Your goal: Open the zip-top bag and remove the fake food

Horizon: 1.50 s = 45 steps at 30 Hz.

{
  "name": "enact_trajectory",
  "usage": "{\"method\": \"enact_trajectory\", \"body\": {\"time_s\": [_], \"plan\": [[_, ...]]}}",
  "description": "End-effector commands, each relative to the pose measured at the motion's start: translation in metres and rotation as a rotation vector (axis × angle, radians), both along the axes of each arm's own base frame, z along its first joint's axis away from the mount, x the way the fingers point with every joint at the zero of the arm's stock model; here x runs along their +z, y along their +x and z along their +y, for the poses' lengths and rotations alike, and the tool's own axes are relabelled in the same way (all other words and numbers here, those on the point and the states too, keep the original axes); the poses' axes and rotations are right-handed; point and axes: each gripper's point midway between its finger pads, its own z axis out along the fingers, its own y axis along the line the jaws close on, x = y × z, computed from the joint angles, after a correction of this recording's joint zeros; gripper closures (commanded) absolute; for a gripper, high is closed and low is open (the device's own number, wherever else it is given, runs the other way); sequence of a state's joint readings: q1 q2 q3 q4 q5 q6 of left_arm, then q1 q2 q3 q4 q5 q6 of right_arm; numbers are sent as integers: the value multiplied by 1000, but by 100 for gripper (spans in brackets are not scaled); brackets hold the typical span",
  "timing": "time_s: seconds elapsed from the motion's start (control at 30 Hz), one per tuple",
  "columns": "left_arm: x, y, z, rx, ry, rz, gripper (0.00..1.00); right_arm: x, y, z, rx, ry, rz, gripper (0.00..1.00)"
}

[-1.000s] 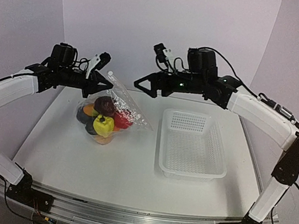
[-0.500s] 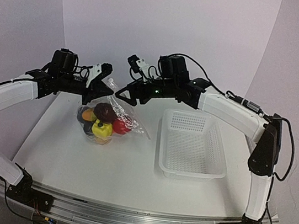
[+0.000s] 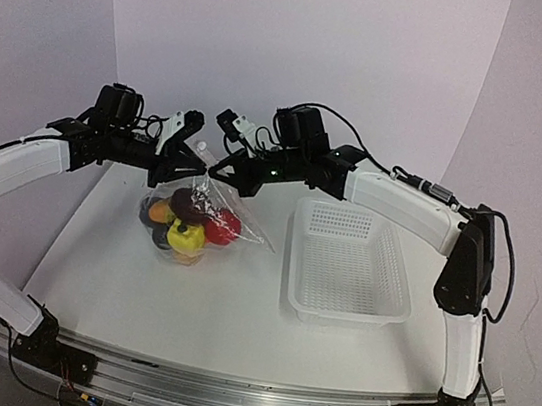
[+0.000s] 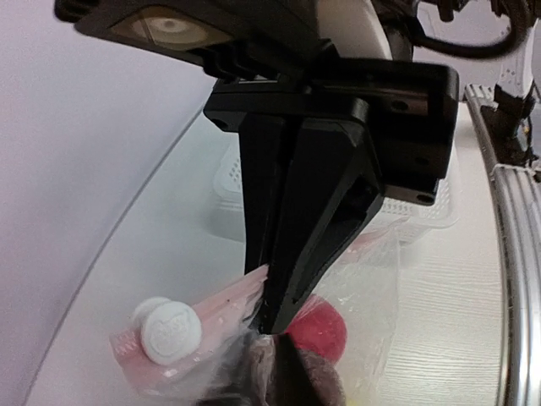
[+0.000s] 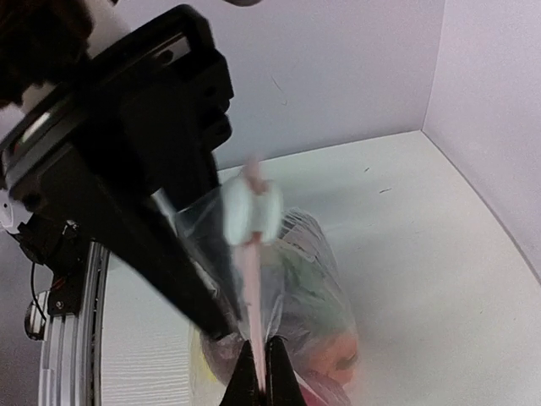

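The clear zip-top bag [image 3: 218, 208] hangs above the table between both grippers, with the fake food [image 3: 187, 224] bunched in its bottom. My left gripper [image 3: 184, 161] is starting to open at the plastic at the bag's top edge. In the left wrist view its dark tips [image 4: 286, 374] are parting at the bottom edge. My right gripper [image 3: 213, 171] is shut on the pink zip strip [image 5: 252, 288], close beside the left one. The white zip slider [image 5: 249, 211] sits on that strip beyond my right fingertips [image 5: 272, 376].
A white mesh basket [image 3: 297, 267] stands on the table to the right of the bag, with nothing in it. The curved white back wall rises close behind both grippers. The arm bases and a metal rail run along the near edge.
My right arm has swung left to the bag's top, and its jaws went from open to shut on the zip strip. The left gripper has begun to open at the bag's top, shifting slightly.
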State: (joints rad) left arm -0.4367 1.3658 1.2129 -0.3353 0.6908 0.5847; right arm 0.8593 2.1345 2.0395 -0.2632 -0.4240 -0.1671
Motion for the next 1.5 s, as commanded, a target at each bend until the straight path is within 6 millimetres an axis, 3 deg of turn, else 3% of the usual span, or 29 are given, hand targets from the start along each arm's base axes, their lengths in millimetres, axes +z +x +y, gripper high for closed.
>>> {"method": "enact_trajectory", "body": {"time_s": [0.0, 0.03, 0.07, 0.2, 0.33, 0.67, 0.87, 1.13, 1.23, 1.33, 1.47], "plan": [[43, -11, 6, -110, -77, 50, 35, 35, -22, -11, 111, 29, -174, 100], [45, -12, 13, -132, -80, 68, 22, 40, -30, -15, 145, 34, -211, 100], [47, -13, 21, -148, -81, 78, 16, 46, -36, -18, 176, 41, -243, 100], [40, -25, 32, -248, 6, 43, 13, 64, -60, -25, 294, 82, -335, 100], [49, -33, 32, -292, 26, 21, 12, 78, -69, -27, 353, 115, -394, 100], [71, -45, 15, -306, -20, 126, 17, 93, -48, -17, 265, 113, -443, 100], [67, -46, 12, -275, -37, 202, 19, 109, -38, -14, 181, 118, -440, 100], [86, -34, 8, -206, -98, 138, 16, 101, -29, -11, 118, 89, -428, 100], [86, -25, 8, -180, -87, 114, 25, 98, -29, -9, 121, 87, -421, 100], [84, -21, 7, -181, -80, 92, 53, 97, -26, -8, 112, 84, -420, 100], [82, -24, 8, -197, -70, 67, 76, 97, -23, -8, 93, 79, -416, 100]]}}
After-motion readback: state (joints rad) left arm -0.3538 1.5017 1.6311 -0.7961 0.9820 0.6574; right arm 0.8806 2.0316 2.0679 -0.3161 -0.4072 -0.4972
